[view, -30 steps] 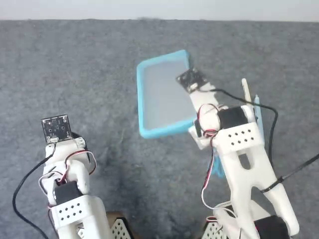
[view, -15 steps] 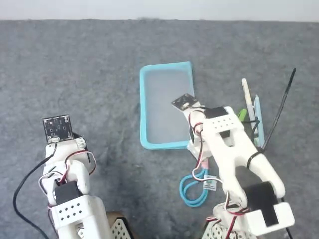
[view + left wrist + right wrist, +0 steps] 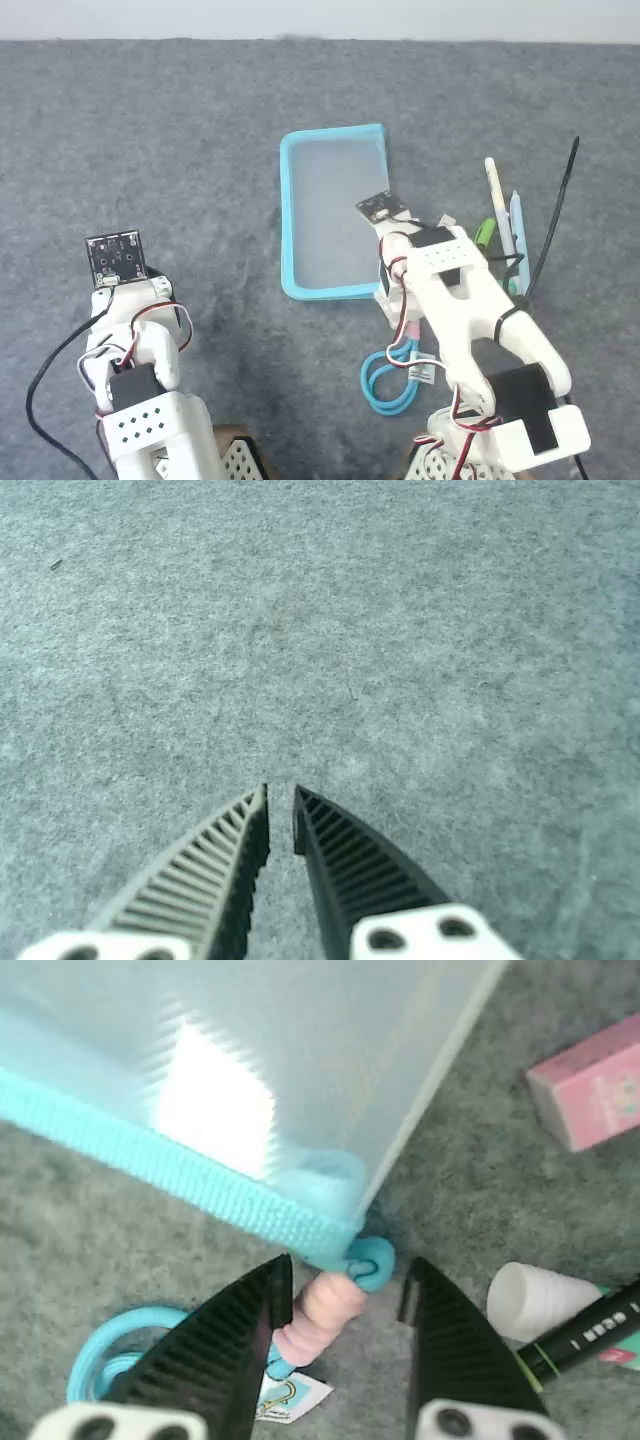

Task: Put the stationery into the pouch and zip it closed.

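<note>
Nothing packed yet, zip not yet drawn.
The pouch [image 3: 333,210] lies mid-table and looks empty. The right gripper [image 3: 345,1280], fingers spread, straddles the pink zip pull [image 3: 320,1315] at the pouch's near right corner. The left gripper [image 3: 281,790], fingers nearly together on nothing, hangs toward the near left. The pens [image 3: 497,210], marker [image 3: 485,233] and eraser [image 3: 590,1080] lie outside the pouch, toward the right edge.

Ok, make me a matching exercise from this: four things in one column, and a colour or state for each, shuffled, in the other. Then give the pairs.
Things:
1. pouch
2. eraser
3. left gripper
4. right gripper

Colour or state:
a. open, with a pink zip pull between its jaws
b. a pink block lying on the mat
c. shut, over bare grey mat
d. turquoise-edged, lying flat

Pairs: 1-d, 2-b, 3-c, 4-a.
</note>
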Tool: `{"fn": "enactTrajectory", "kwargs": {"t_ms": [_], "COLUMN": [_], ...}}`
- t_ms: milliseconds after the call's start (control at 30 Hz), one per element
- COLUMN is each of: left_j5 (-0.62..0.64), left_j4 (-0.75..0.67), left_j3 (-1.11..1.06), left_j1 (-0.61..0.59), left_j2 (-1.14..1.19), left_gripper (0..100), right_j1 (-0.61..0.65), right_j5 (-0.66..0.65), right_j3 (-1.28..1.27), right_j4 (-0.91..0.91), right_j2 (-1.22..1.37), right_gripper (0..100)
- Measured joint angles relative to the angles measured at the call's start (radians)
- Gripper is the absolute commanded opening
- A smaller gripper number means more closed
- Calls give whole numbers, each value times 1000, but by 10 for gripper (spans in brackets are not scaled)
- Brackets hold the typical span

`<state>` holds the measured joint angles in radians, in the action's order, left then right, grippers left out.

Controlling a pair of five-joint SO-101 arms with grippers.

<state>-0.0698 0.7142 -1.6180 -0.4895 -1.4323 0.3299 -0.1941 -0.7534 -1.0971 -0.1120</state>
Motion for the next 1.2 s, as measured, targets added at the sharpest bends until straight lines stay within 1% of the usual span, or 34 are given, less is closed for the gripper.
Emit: {"fn": "enactTrajectory", "kwargs": {"t_ms": [33,100,200,367,500,633,700,833,900,967,1067,1200], "left_j5": [0,0,0,0,0,0,0,0,0,0,20,97], "left_j4": [0,0,0,0,0,6,41,170,239,276,262,112], "left_j3": [0,0,0,0,38,112,155,308,399,477,532,509], "left_j1": [0,0,0,0,0,37,78,169,219,267,322,364], "left_j2": [0,0,0,0,0,0,0,14,57,114,218,376], "left_gripper": [44,44,43,44,44,46,75,183,205,205,208,207], "right_j1": [0,0,0,-55,-110,-124,-97,6,44,75,117,132], "right_j5": [5,5,5,5,-9,-9,-9,-9,-9,-9,-9,-9], "right_j3": [0,0,0,3,86,204,253,301,302,285,233,226], "right_j4": [3,8,9,3,-72,-175,-222,-275,-279,-279,-269,-269], "right_j2": [0,0,0,0,-37,-193,-288,-451,-508,-568,-658,-750], "right_gripper": [2,23,6,6,6,6,6,6,6,6,6,6]}}
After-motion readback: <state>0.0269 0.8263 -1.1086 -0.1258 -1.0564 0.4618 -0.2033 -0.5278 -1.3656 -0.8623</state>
